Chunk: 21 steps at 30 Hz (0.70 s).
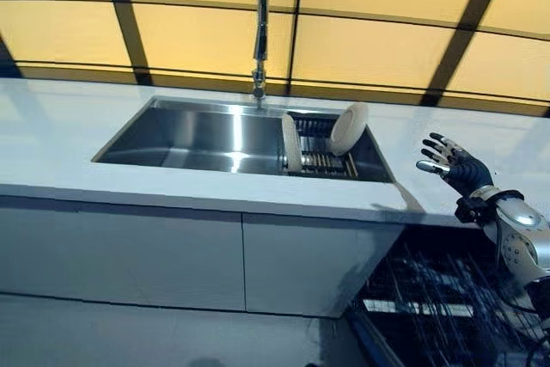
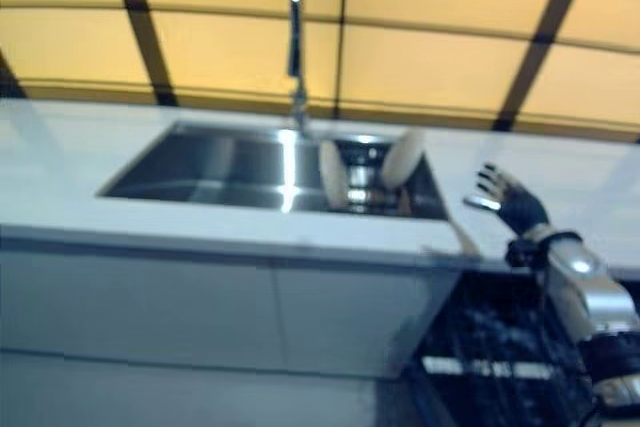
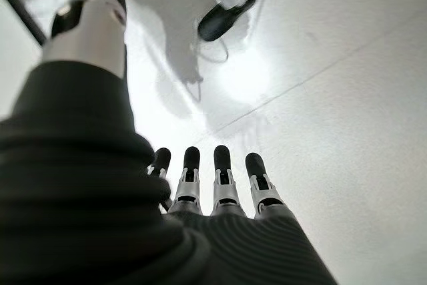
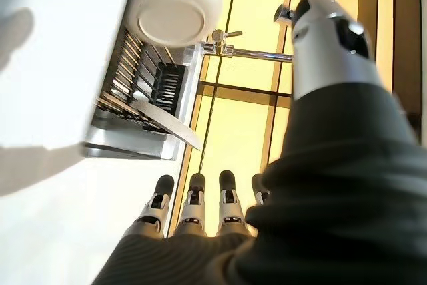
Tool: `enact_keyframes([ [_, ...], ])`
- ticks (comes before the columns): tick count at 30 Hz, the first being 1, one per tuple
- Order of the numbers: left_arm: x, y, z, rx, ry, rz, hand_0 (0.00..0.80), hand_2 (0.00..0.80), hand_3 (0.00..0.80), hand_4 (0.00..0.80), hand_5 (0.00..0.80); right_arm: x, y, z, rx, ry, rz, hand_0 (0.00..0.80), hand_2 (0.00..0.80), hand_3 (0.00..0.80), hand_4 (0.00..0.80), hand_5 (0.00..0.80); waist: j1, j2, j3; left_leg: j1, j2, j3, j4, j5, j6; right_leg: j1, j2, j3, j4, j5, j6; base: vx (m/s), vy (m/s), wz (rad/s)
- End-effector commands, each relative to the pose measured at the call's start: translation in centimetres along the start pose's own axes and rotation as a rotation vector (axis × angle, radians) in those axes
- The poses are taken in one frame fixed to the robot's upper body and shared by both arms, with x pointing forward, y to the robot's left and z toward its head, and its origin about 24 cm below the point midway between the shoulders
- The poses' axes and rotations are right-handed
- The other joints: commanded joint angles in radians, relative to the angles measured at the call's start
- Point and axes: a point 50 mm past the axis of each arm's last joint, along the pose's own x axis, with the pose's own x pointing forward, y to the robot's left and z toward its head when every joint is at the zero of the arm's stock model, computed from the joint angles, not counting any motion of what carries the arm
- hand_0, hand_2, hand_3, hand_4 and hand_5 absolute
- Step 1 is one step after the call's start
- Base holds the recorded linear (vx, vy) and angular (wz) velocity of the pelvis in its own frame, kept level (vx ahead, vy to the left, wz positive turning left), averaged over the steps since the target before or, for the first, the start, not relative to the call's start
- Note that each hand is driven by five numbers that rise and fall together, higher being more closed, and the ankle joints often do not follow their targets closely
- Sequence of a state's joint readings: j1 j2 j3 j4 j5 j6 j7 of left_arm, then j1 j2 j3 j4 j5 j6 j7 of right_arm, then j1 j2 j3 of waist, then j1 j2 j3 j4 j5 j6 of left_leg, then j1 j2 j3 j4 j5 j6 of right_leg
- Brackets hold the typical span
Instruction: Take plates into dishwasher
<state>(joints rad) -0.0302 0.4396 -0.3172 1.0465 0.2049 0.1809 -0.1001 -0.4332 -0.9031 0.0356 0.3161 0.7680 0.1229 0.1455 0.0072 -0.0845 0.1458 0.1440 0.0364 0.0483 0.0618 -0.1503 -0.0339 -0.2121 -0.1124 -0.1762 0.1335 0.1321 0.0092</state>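
The right robot hand (image 1: 453, 163), fingers spread and empty, hovers over bare counter (image 1: 481, 148) right of the sink's plates (image 1: 348, 129).

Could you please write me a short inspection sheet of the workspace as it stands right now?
Surface: white counter around a steel sink.
Job's things: two plates on edge in a rack at the sink's right end; dishwasher rack open below the counter's right end.
Clutter: nothing seen.
Hands: right hand open, raised over the counter right of the sink, empty; left hand open, empty, over bare floor.
Cables: nothing seen.
Surroundings: tap behind the sink, yellow panelled wall.
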Motion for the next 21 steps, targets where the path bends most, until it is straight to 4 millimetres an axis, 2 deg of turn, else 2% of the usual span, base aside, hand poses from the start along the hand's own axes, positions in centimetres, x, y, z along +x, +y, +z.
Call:
enact_keyframes([
  [1, -0.3, 2.9, 1.4, 0.036, -0.057, 0.06, 0.0, 0.0, 0.0, 0.0, 0.0, -0.1, -1.0, 3.0, 0.006, -0.14, -0.053, 0.0, 0.0, 0.0, 0.0, 0.0, 0.007, -0.046, 0.024, -0.068, -0.018, -0.009, 0.069, -0.001, 0.05, 0.085, -0.05, 0.007, -0.072, 0.041, 0.18, 0.164, -0.091, -0.12],
  [7, -0.2, 1.4, 0.7, 0.043, -0.057, 0.023, 0.0, 0.0, 0.0, 0.0, 0.0, 0.3, -0.8, 3.2, -0.001, -0.138, -0.062, 0.0, 0.0, 0.0, 0.0, 0.0, 0.018, -0.021, 0.001, -0.033, 0.004, 0.024, -0.003, 0.02, 0.012, 0.136, -0.055, -0.024, -0.111, 0.01, 0.176, 0.096, 0.015, -0.02],
  [10, -0.2, 1.1, 0.2, 0.056, -0.056, 0.019, 0.0, 0.0, 0.0, 0.0, 0.0, 0.4, -0.2, 3.2, -0.007, -0.14, -0.057, 0.0, 0.0, 0.0, 0.0, 0.0, 0.007, -0.012, 0.009, -0.026, 0.008, 0.032, -0.009, 0.022, 0.011, 0.112, -0.07, -0.021, -0.079, 0.003, 0.186, 0.101, 0.045, 0.04],
  [15, -0.2, 1.0, -0.3, 0.069, -0.043, 0.018, 0.0, 0.0, 0.0, 0.0, 0.0, 0.2, -0.5, 2.5, 0.008, -0.123, -0.094, 0.0, 0.0, 0.0, 0.0, 0.0, 0.002, -0.009, 0.017, -0.014, 0.014, 0.027, -0.013, 0.017, 0.014, 0.094, -0.079, -0.022, -0.039, -0.008, 0.197, 0.091, -0.023, -0.07],
  [19, -0.2, 1.0, -0.1, 0.081, -0.051, 0.026, 0.0, 0.0, 0.0, 0.0, 0.0, 0.2, -0.9, 2.9, 0.0, -0.118, -0.125, 0.0, 0.0, 0.0, 0.0, 0.0, -0.002, -0.012, 0.007, 0.0, 0.041, 0.02, 0.007, 0.002, -0.002, 0.092, -0.076, -0.034, -0.006, -0.045, 0.176, 0.072, -0.071, 0.05],
  [20, -0.2, 1.0, 0.2, 0.072, -0.059, 0.029, 0.0, 0.0, 0.0, 0.0, 0.0, 0.4, -0.9, 3.5, 0.003, -0.121, -0.112, 0.0, 0.0, 0.0, 0.0, 0.0, -0.007, -0.015, -0.004, 0.021, 0.065, 0.012, 0.031, -0.014, -0.02, 0.088, -0.078, -0.037, 0.007, -0.059, 0.158, 0.074, -0.013, 0.04],
  [21, -0.1, 1.0, 0.3, 0.069, -0.061, 0.029, 0.0, 0.0, 0.0, 0.0, 0.0, 0.4, -0.9, 3.6, 0.003, -0.12, -0.11, 0.0, 0.0, 0.0, 0.0, 0.0, -0.008, -0.014, -0.006, 0.026, 0.071, 0.011, 0.036, -0.017, -0.025, 0.088, -0.078, -0.038, 0.009, -0.062, 0.153, 0.098, 0.017, 0.02],
])
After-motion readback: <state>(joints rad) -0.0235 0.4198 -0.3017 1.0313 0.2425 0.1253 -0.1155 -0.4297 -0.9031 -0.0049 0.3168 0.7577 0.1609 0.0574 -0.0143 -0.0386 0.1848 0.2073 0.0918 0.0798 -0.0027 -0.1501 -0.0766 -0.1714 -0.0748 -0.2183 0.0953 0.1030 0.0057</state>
